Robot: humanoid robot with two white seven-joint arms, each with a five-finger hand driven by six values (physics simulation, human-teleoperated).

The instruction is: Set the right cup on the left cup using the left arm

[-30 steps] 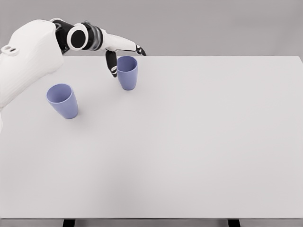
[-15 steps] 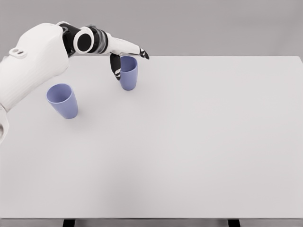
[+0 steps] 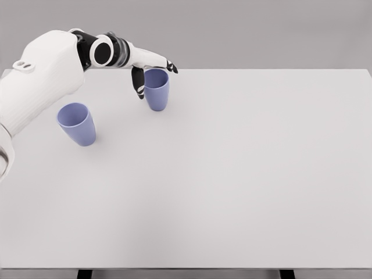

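- Head view shows a white surface (image 3: 232,174) with two lilac cups standing upright on its far left part, well apart from each other.
- Right cup (image 3: 157,91) stands near the far edge; left cup (image 3: 77,124) sits nearer and further left.
- Left robot hand (image 3: 150,67) reaches over the right cup's rim, thumb (image 3: 138,82) hanging down just beside its left wall, fingers stretched past the rim, holding nothing.
- Whether the thumb touches the cup cannot be told.
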